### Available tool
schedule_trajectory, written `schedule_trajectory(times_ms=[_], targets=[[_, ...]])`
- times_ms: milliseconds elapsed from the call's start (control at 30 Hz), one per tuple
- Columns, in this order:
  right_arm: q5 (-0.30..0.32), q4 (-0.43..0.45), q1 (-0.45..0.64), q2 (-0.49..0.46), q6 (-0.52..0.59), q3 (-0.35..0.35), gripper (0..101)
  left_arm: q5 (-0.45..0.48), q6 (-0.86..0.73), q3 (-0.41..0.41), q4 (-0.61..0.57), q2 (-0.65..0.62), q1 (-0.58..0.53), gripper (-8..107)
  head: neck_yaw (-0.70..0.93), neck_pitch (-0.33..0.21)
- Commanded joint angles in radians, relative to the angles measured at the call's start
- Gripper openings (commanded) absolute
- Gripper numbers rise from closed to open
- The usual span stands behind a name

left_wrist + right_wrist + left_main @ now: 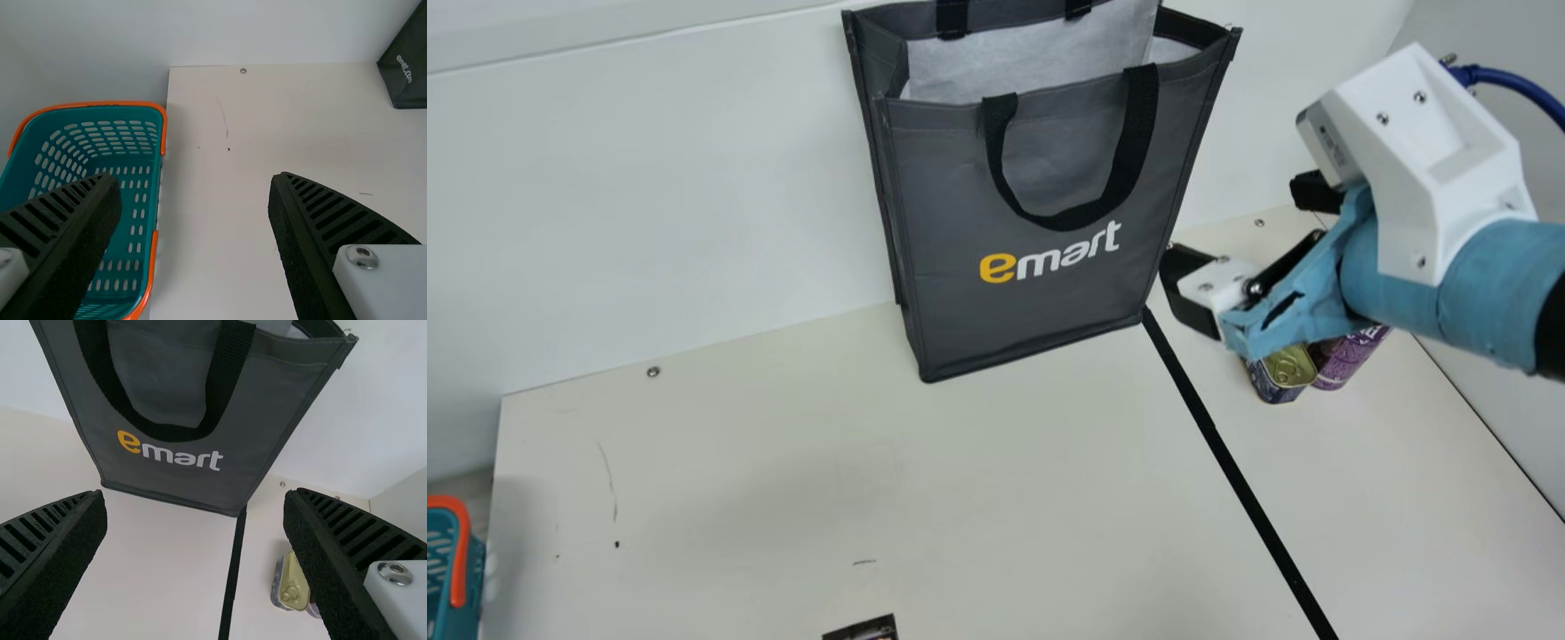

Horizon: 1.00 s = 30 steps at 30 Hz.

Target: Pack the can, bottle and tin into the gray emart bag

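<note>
Main view shows the gray emart bag (1049,169) upright at the back of the surface (720,471), the right gripper (1238,224) beside it, fingers spread and empty, partly covering the tin (1288,367) and a purple item (1353,356), whether can or bottle I cannot tell. Left wrist view has the left gripper (195,178), also spread and empty, near the teal basket (127,163), best kept clear. Right wrist view sets the tin against the purple item, so the fingers should straddle it gently, squeeze squarely, then lift well over the front handle (170,432).
</note>
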<state>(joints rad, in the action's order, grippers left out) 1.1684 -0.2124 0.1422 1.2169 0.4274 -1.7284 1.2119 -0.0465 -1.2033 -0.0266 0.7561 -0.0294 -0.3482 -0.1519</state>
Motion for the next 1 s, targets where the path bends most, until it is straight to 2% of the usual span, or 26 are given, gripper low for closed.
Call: schedule_trajectory(times_ms=[0, 733, 967], targets=[[0.005, -0.017, 0.007, 0.021, 0.011, -0.034, 91, 0.0, 0.0, 0.0, 0.0, 0.0, 0.0, 90, -0.001, -0.023], [0.05, -0.127, 0.009, 0.252, 0.182, -0.336, 91, 0.0, 0.0, 0.0, 0.0, 0.0, 0.0, 90, -0.001, -0.023], [0.052, -0.161, -0.001, 0.303, 0.267, -0.385, 91, 0.0, 0.0, 0.0, 0.0, 0.0, 0.0, 90, -0.001, -0.023]])
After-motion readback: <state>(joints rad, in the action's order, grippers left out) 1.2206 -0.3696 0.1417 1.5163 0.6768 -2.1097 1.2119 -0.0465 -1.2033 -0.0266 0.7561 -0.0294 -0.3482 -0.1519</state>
